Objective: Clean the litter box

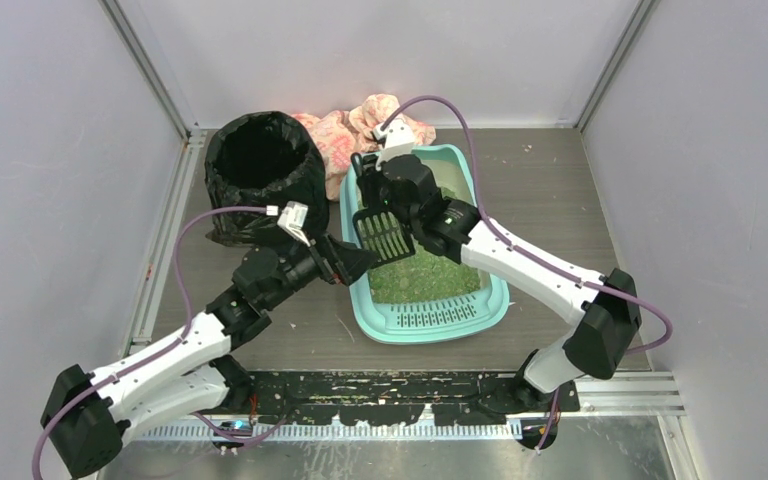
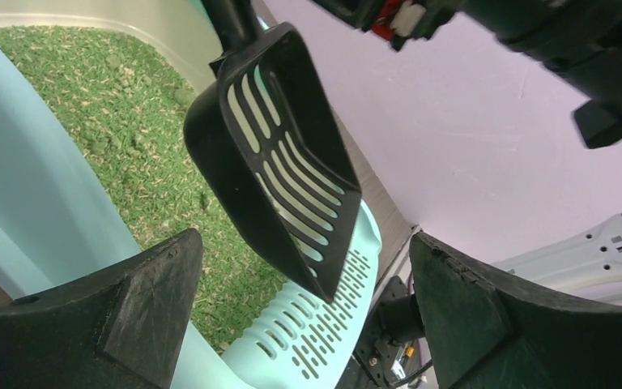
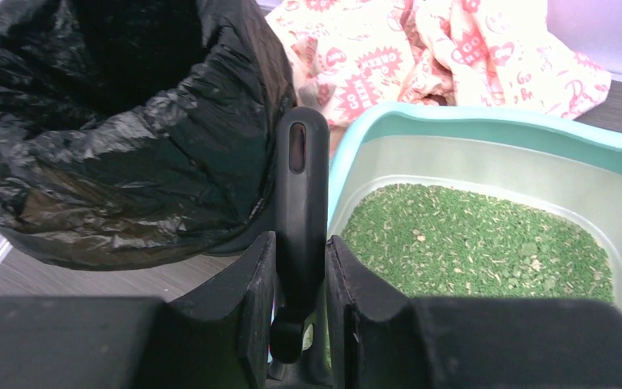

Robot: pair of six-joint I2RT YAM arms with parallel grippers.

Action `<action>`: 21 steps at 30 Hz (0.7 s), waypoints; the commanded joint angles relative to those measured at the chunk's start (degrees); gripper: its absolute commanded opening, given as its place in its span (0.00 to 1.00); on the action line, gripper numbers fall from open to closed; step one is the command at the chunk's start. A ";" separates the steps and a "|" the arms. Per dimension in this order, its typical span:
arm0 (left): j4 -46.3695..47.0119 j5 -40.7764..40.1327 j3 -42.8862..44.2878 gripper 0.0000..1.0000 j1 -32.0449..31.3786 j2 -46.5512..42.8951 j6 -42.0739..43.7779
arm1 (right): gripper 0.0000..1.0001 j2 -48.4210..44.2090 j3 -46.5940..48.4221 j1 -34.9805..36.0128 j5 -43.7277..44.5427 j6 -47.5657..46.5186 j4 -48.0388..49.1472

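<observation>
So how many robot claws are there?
2. The left gripper is open at the litter box's left rim. The right gripper is over the box, shut on the scoop. None look hidden.

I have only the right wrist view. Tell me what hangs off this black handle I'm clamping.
Observer: A slotted black scoop, its head in the air over the left side of the litter box.
Operator: Report the left gripper.
Observer: The left gripper sits at the box's left rim, jaws wide open, holding nothing.
Operator: Describe the box's near end.
Observer: A slotted lip, lowest in the top view, with nothing lying on it.
</observation>
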 commanded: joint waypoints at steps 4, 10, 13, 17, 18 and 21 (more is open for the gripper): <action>3.97 -2.11 2.85 1.00 -1.70 3.33 1.80 | 0.01 -1.22 3.79 2.94 -0.52 -0.56 3.44; 5.54 -3.20 2.87 0.96 -2.52 4.01 2.67 | 0.01 -3.65 2.09 4.53 -3.54 0.47 3.59; 5.55 -3.92 3.11 0.87 -2.79 3.93 2.83 | 0.01 -4.25 1.31 4.95 -4.18 0.47 3.31; 5.55 -4.66 3.22 0.67 -3.22 4.34 2.74 | 0.01 -4.89 0.58 4.97 -4.95 0.62 3.65; 5.55 -4.77 3.29 0.60 -3.33 4.44 2.74 | 0.01 -4.87 0.48 4.97 -4.73 0.47 3.61; 5.44 -5.02 3.41 0.27 -3.69 4.69 2.61 | 0.01 -4.60 0.22 5.02 -4.53 0.27 3.54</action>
